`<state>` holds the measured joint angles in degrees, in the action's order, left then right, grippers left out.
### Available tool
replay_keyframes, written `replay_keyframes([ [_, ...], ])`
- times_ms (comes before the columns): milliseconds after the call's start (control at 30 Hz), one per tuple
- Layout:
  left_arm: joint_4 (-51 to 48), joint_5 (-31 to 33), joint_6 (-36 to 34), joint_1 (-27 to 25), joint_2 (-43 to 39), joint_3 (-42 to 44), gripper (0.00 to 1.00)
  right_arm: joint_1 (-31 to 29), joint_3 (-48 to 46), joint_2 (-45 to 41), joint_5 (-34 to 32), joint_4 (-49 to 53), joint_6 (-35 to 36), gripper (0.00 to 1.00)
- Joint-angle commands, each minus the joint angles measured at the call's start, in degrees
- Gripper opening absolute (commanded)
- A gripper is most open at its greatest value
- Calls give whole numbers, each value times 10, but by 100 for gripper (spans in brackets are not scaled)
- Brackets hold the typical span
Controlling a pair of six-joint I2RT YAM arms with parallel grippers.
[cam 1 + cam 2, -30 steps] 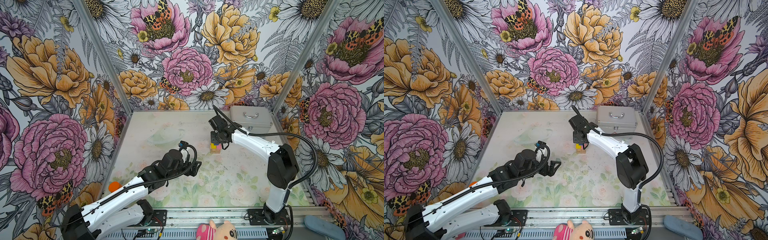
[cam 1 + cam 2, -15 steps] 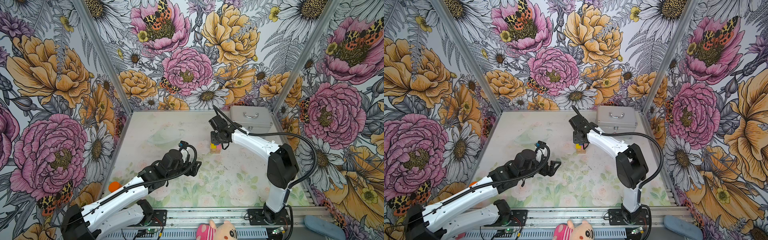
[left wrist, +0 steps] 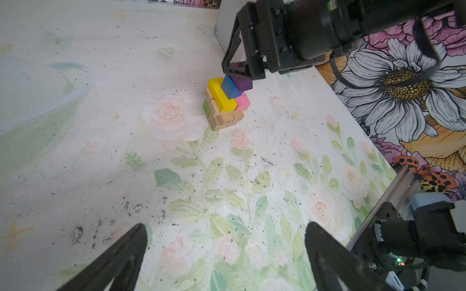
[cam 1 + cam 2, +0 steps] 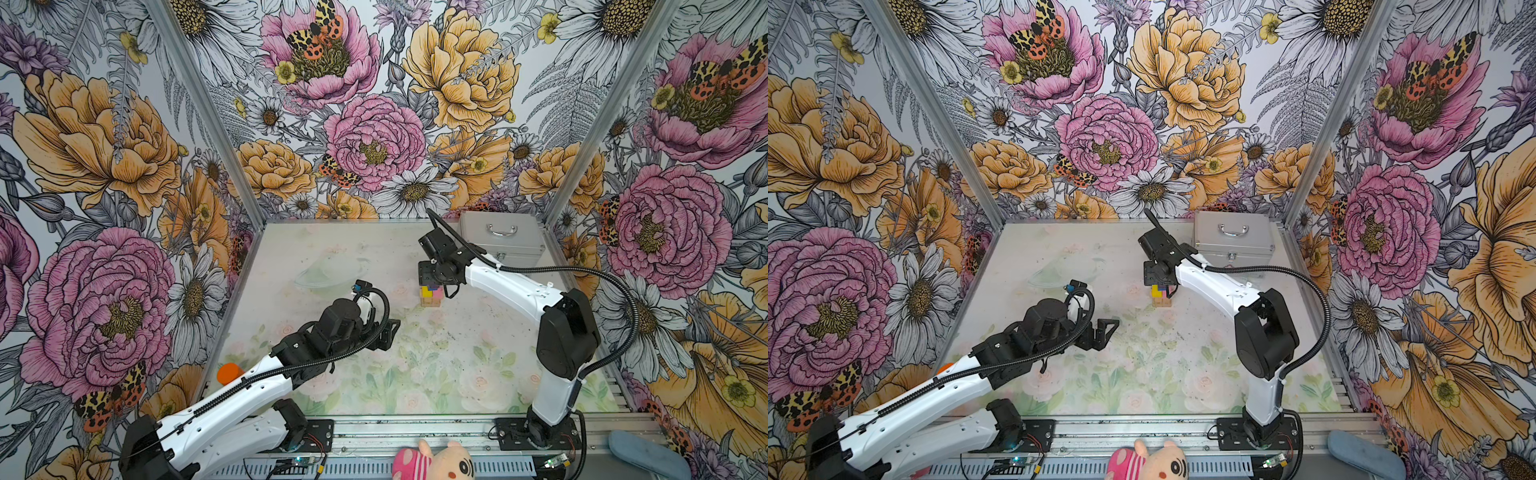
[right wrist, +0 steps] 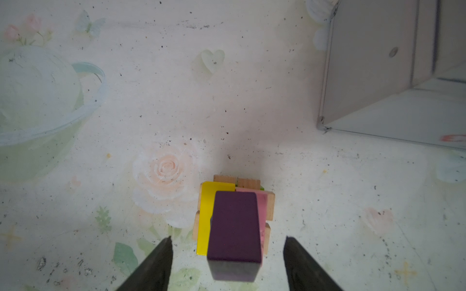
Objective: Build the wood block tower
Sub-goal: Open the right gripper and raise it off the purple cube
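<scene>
Straddling the purple block (image 5: 234,226) atop the tower (image 3: 224,121), right claw (image 5: 228,239) stands parted, gripping nothing; left claw (image 3: 225,224) likewise.

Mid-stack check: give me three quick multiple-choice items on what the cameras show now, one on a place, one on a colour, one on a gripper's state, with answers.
1. Where does the silver case stand relative to the tower in the top views?
A. Behind it, to the right
B. In front of it, to the left
C. On top of it

2. What colour is the block between the right gripper's fingers?
A. Green
B. Purple
C. Orange

3. How is the left gripper?
A. Shut on a yellow block
B. Shut on nothing
C. Open, holding nothing

Answers:
1 A: both top views show the case in the far right corner.
2 B: the right wrist view shows a purple block there, clear of both fingers.
3 C: its wrist view shows the fingers wide apart over bare table.
</scene>
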<state>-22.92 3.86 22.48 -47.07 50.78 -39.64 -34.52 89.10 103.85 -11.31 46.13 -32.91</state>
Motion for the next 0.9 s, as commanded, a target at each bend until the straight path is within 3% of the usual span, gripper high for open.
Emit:
replay_keyframes([
  [0, -4, 19, -2, 4, -16, -11, 99, 3, 12, -63, -9, 0, 8, 72],
  [100, -7, 25, 7, 4, -22, -11, 99, 4, -14, -107, -24, -1, 9, 65],
  [233, -8, 33, 12, 6, -13, -16, 99, 13, -72, -169, -43, -2, 9, 45],
  [333, -9, 32, 19, 12, 16, -30, 96, 27, -122, -203, -42, -4, 3, 40],
  [700, 15, 28, 27, 15, 126, -70, 93, 100, -278, -287, 17, -62, 10, 38],
  [867, 35, 24, 24, 37, 164, -79, 93, 128, -305, -288, 50, -83, 25, 38],
])
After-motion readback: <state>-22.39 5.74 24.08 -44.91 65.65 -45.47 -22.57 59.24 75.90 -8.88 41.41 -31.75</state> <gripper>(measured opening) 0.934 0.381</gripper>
